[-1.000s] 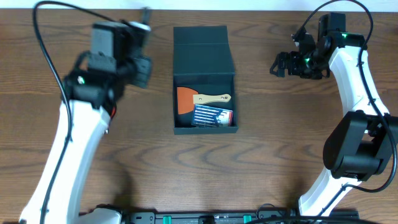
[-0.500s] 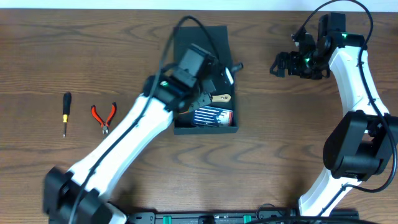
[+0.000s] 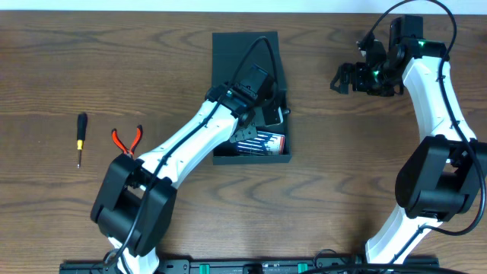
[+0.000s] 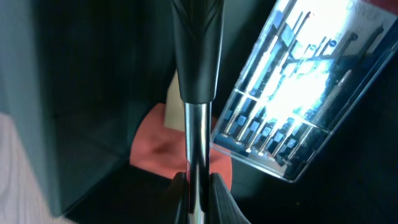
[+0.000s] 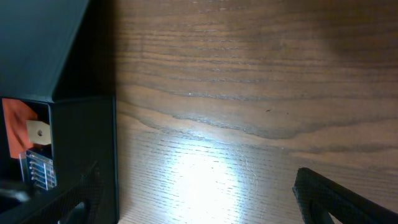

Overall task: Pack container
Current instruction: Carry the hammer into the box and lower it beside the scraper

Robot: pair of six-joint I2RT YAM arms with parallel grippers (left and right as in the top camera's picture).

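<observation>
Container: the dark teal container [image 3: 280, 156] stands open at the far middle of the worktop [image 3: 365, 190]; its flap lid [image 3: 228, 49] is folded back on the far side
Already packed: an orange scraper [image 4: 152, 149] and a clear drill-bit pack [image 4: 298, 93] lie side by side on the floor of the box
Left gripper: the left gripper [image 4: 198, 186] is down inside the box; its jaws are clamped on the steel shaft of a black-handled tool [image 4: 197, 50], which hangs over the scraper, just beside the pack
Right gripper: the right gripper [image 3: 340, 78] hovers over bare worktop to the right of the box; its jaws are apart and hold nothing
Left outside: a small screwdriver [image 3: 79, 139] and red-handled pliers [image 3: 128, 142] lie well to the left
Progress: by my judgement roughly halfway; two items are in, a third is about to be released, two more are to fetch, and the lid is not yet closed
</observation>
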